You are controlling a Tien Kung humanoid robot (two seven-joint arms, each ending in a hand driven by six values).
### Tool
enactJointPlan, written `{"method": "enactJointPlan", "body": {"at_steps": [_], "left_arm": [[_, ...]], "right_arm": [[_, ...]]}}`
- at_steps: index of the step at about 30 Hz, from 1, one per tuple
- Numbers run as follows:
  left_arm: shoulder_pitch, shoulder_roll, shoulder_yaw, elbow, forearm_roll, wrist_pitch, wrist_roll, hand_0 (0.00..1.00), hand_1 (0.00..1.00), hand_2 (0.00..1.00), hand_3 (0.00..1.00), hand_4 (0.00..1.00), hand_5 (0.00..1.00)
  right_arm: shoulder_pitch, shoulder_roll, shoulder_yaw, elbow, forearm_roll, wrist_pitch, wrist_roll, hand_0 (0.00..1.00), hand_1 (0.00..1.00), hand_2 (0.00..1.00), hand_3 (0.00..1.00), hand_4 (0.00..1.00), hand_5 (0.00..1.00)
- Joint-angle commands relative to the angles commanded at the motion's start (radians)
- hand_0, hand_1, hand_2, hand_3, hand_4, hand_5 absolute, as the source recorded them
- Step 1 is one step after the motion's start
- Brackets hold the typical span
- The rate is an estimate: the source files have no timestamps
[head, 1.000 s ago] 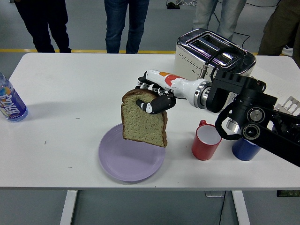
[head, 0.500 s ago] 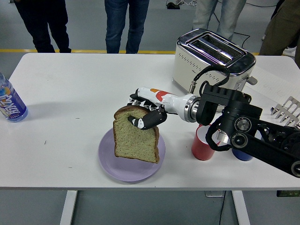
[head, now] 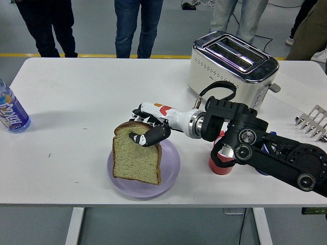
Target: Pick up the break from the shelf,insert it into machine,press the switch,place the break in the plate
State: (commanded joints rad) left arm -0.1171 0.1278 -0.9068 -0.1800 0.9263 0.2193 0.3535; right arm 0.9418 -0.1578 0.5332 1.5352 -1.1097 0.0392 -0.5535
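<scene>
My right hand (head: 144, 133) is shut on a slice of brown bread (head: 136, 159), pinching its top crust. The slice hangs nearly upright, its lower edge down over the left part of the purple plate (head: 171, 164); whether it touches the plate I cannot tell. My right arm (head: 255, 150) reaches in from the right, low across the table. The cream toaster (head: 230, 64) stands behind it at the back right, both slots empty. My left arm is out of view.
A red cup (head: 219, 164) and a blue cup sit just right of the plate, mostly hidden by my forearm. A metal rack (head: 311, 121) is at the right edge. A water bottle (head: 11, 113) stands far left. Several people stand beyond the table.
My right hand has carried the bread down and to the left, from above the plate's right side to low over the plate. The forearm now covers the cups.
</scene>
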Motion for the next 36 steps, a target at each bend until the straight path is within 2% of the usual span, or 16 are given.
{"method": "enactJointPlan", "body": {"at_steps": [20, 36], "left_arm": [[-0.008, -0.003, 0.002, 0.0, -0.002, 0.0, 0.0, 0.632, 0.486, 0.461, 0.539, 0.328, 0.803], [-0.011, -0.004, 0.006, 0.0, -0.007, 0.001, 0.0, 0.633, 0.486, 0.457, 0.539, 0.332, 0.8]], "right_arm": [[-0.041, 0.112, 0.0, -0.137, 0.041, -0.055, 0.054, 0.002, 0.074, 0.38, 0.439, 0.513, 0.035], [-0.055, 0.138, -0.01, -0.226, 0.039, -0.093, 0.08, 0.002, 0.077, 0.381, 0.44, 0.512, 0.026]]}}
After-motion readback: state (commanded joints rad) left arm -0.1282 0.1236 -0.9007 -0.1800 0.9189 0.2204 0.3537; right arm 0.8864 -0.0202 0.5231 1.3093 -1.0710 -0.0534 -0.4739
